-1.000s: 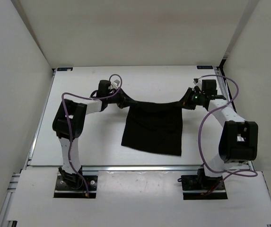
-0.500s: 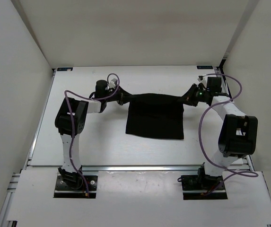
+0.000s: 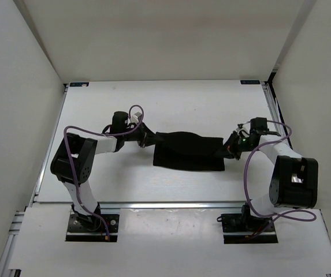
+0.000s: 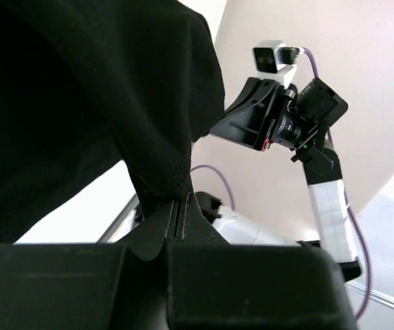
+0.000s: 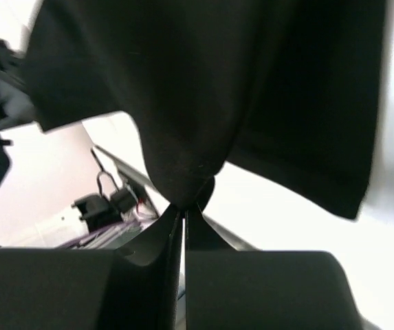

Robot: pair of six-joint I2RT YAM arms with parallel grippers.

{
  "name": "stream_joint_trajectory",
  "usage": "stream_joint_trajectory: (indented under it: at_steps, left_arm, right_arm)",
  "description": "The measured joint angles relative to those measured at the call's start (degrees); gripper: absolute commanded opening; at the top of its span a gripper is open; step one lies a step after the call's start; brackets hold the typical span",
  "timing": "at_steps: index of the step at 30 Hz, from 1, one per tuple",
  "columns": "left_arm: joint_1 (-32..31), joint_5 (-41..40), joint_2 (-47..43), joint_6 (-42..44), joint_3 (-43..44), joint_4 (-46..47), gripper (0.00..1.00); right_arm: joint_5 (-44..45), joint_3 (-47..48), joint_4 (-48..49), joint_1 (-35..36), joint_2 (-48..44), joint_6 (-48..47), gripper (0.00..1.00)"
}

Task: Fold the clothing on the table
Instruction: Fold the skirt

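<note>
The black clothing [image 3: 189,151] lies as a wide, short band across the middle of the white table [image 3: 171,109]. My left gripper [image 3: 149,140] is shut on its left upper corner, and in the left wrist view the cloth [image 4: 100,103] bunches out from between the closed jaws [image 4: 177,203]. My right gripper [image 3: 230,149] is shut on the right upper corner; the right wrist view shows the fabric [image 5: 203,89] pinched at the jaw tips [image 5: 185,207] and hanging over the table. Both grippers are held a little way above the tabletop.
Metal rails [image 3: 171,203] run along the table's near edge, with the two arm bases [image 3: 90,222] [image 3: 249,222] below them. White walls enclose the table on three sides. Purple cables [image 3: 252,167] loop beside each arm.
Both grippers have come toward the near edge with the held corners. The garment, earlier a longer hanging sheet, now shows as a shorter band doubled over on the table.
</note>
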Motion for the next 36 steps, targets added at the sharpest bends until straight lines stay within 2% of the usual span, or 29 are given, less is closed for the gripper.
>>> stream_joint_trajectory:
  at_steps: [4,16,29,36]
  left_arm:
    - [-0.52,-0.31,-0.68,4.24,-1.01,-5.01,0.00]
    - [-4.22,-3.17,-1.88,15.19,-8.00,-20.74,0.00]
    - [-3.63,-4.94,-2.54,21.07,-8.02,-27.06,0.00]
    - [-3.69,-5.35,-2.54,21.16,-7.80,-27.74,0.00]
  right_arm:
    - [0.37,-3.82,-4.70,0.00,0.00,-1.16,0.00]
    - [3.56,-4.24,-11.78,-4.55,-0.46,-3.98,0.00]
    - [6.27,-4.24,-16.68,-3.87,2.93,-7.39,0.00]
    - [8.59,-4.55,-19.98,-3.87,4.59,-10.14,0.00]
